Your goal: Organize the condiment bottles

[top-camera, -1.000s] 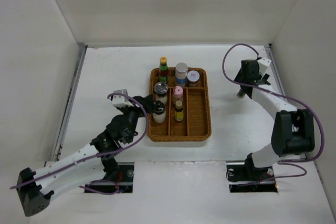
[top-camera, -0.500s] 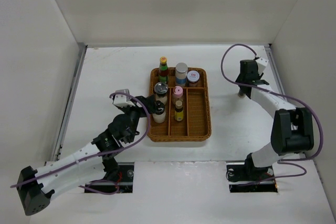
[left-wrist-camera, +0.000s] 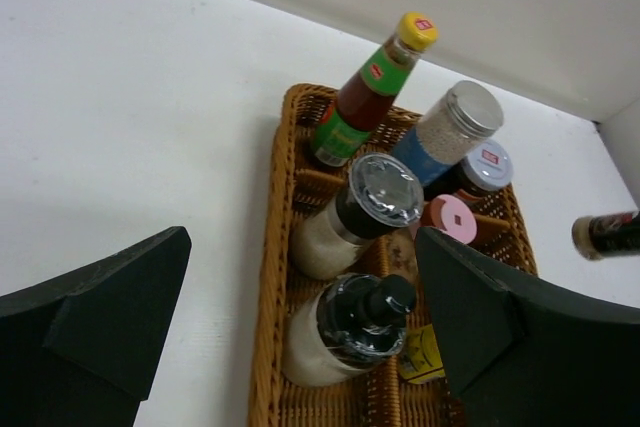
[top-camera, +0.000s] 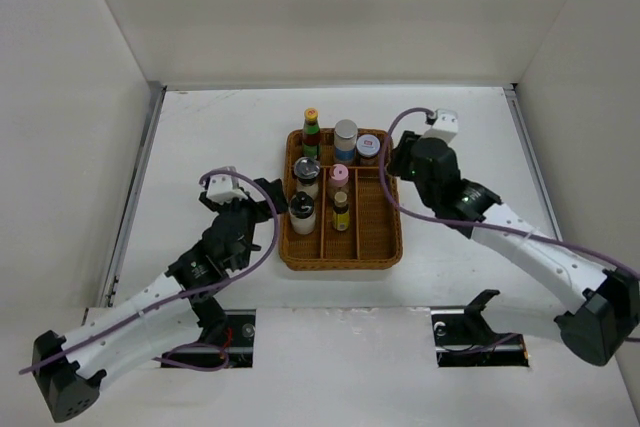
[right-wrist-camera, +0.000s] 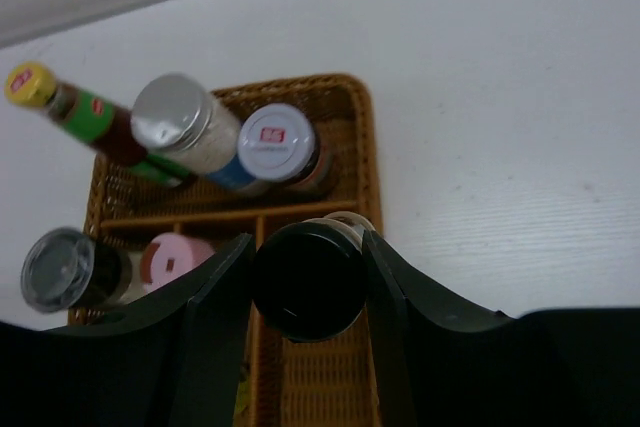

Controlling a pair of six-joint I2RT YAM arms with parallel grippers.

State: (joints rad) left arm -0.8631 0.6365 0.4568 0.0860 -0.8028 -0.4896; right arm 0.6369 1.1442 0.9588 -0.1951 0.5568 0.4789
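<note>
Spreading white between plain white walls, the bench carries a brown wicker tray straight ahead of the left fingers, which stand wide apart, holding nothing. Between and beyond them stand a black-knobbed shaker, a flat-lidded shaker, a pink-capped bottle, a yellow-capped sauce bottle, a blue-banded shaker and a red-labelled jar. The right fingers pinch a dark-capped bottle over the tray's right side, the jar just beyond them.
</note>
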